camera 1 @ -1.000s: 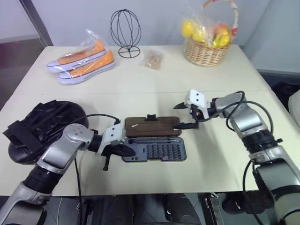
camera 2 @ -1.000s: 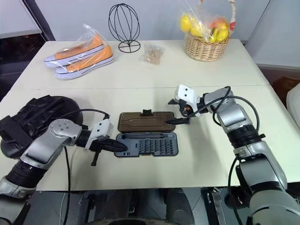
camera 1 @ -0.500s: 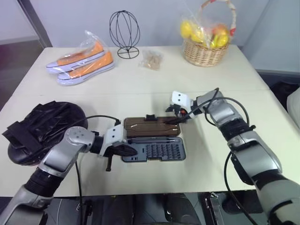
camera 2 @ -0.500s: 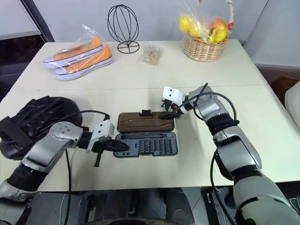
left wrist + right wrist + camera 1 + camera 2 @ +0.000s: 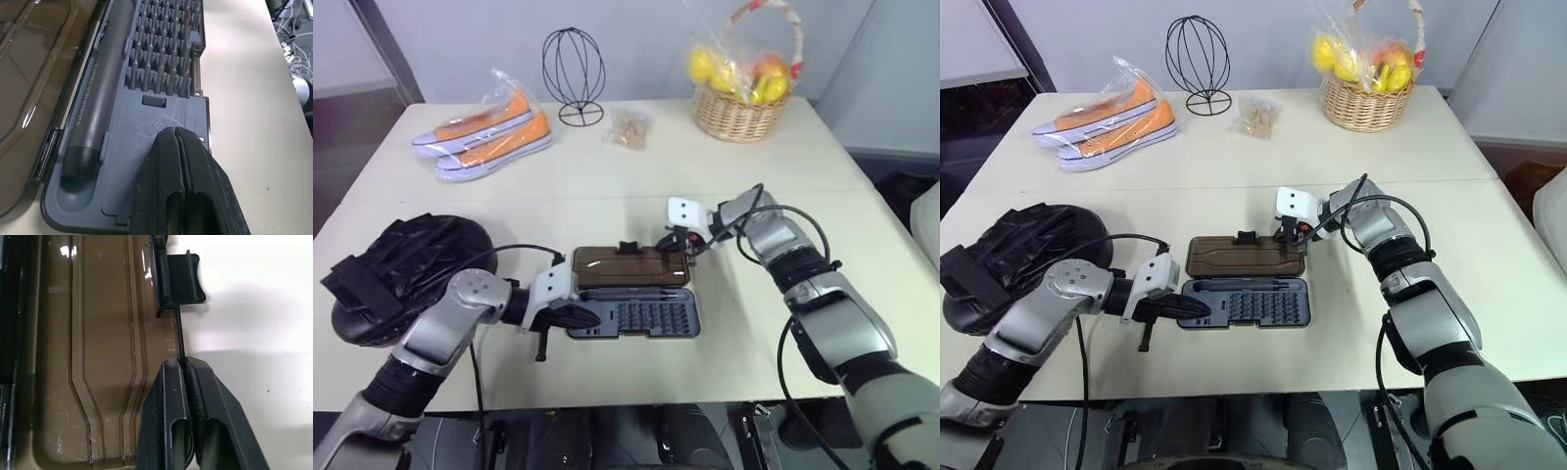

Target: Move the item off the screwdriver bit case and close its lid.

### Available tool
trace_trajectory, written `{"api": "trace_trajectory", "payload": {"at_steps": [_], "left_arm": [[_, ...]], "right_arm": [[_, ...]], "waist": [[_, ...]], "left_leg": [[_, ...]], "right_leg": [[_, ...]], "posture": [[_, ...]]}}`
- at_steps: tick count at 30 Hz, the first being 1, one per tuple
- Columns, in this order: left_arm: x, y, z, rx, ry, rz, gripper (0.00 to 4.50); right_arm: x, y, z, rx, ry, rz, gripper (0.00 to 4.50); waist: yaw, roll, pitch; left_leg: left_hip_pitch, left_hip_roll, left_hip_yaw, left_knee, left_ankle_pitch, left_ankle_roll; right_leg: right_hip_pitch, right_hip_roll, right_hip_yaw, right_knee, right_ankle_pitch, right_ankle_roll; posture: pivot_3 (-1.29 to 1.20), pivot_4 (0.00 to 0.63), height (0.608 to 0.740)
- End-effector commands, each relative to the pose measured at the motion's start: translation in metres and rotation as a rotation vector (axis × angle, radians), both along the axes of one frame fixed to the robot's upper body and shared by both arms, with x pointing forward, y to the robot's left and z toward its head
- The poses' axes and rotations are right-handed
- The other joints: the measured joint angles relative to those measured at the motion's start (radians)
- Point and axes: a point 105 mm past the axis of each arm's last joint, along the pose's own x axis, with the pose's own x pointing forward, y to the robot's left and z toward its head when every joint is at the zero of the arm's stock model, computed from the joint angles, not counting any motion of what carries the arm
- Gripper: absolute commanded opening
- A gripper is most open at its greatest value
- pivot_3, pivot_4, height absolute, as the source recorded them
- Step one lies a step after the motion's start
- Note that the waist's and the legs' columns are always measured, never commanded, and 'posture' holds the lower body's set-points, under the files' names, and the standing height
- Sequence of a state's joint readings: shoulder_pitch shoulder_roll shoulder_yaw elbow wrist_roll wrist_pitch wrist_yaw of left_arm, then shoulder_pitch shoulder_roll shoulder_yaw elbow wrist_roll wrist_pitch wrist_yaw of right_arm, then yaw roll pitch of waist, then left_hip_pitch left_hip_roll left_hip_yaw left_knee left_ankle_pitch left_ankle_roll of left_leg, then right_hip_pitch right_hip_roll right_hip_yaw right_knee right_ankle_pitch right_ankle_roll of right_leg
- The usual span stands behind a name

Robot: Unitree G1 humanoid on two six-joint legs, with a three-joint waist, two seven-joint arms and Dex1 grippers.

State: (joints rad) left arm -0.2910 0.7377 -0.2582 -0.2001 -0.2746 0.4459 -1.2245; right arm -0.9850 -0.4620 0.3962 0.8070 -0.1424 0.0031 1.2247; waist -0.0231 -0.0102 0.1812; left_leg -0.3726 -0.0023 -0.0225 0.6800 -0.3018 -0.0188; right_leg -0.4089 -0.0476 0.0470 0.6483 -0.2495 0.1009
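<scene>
At the table's left side, the round black padded mitt (image 5: pixel 406 269) already lies clear of the open dark grey plastic bit case (image 5: pixel 634 313). The right hand (image 5: pixel 185 366) is pinched on the far edge of the smoky brown translucent lid (image 5: pixel 628 266); the left hand (image 5: pixel 175 142), fingers together, presses the tray. Next, I judge, the lid must be swung over and latched.

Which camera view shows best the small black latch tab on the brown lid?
The right wrist view: the latch tab is large there, on the lid's rim, beyond the shut right claw. Both eye views show it as a small dark bump.

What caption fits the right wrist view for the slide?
Right gripper shut on the far edge of the open smoky brown lid, beside its black latch tab, ready to fold it over.
</scene>
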Motion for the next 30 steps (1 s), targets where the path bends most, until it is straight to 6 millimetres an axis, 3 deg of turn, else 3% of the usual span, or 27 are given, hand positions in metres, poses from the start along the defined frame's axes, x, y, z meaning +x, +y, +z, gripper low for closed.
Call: {"api": "trace_trajectory", "payload": {"at_steps": [1,8,16,23,26,30], "left_arm": [[-0.006,0.006,-0.020,0.044,0.080,0.027,0.00],[-0.003,0.006,-0.021,0.028,0.111,0.048,0.00],[-0.005,0.002,-0.021,0.012,0.122,0.049,0.00],[-0.006,-0.001,-0.017,-0.018,0.143,0.068,0.00],[-0.005,-0.002,-0.011,-0.050,0.155,0.080,0.81],[-0.009,-0.004,0.003,-0.100,0.149,0.067,2.75]], "right_arm": [[-0.002,-0.002,0.000,-0.002,-0.041,0.014,0.02],[0.003,0.000,0.033,0.051,-0.278,-0.052,0.02],[-0.028,-0.007,0.064,0.052,-0.489,-0.116,0.02],[-0.047,-0.009,0.074,0.058,-0.592,-0.174,0.02],[-0.053,-0.008,0.073,0.063,-0.603,-0.181,0.00],[-0.054,-0.009,0.069,0.049,-0.612,-0.183,0.00]], "waist": [[0.000,0.000,0.000],[0.002,0.000,0.000],[0.005,0.000,0.000],[0.007,0.000,0.000],[0.009,0.000,0.000],[0.008,-0.001,0.000]], "left_leg": [[0.000,0.000,0.000,0.000,0.000,0.000],[0.000,0.000,-0.001,0.000,0.000,0.000],[-0.001,0.000,-0.001,0.001,0.000,0.000],[-0.001,0.000,-0.001,0.001,0.000,0.000],[-0.001,0.000,-0.001,0.001,0.000,0.000],[-0.001,0.000,-0.002,0.001,0.000,0.000]], "right_leg": [[0.000,0.000,0.000,0.000,0.000,0.000],[0.000,0.000,0.000,0.000,0.000,0.000],[0.000,0.000,0.000,0.000,-0.001,-0.002],[0.000,-0.001,0.000,0.000,-0.002,-0.003],[0.000,-0.001,-0.001,-0.001,-0.002,-0.003],[0.000,-0.001,-0.001,-0.001,-0.002,-0.003]], "posture": [[0.00,0.150,0.740],[0.00,0.150,0.740],[0.00,0.150,0.740],[0.00,0.150,0.740],[0.00,0.150,0.740],[0.00,0.150,0.740]]}}
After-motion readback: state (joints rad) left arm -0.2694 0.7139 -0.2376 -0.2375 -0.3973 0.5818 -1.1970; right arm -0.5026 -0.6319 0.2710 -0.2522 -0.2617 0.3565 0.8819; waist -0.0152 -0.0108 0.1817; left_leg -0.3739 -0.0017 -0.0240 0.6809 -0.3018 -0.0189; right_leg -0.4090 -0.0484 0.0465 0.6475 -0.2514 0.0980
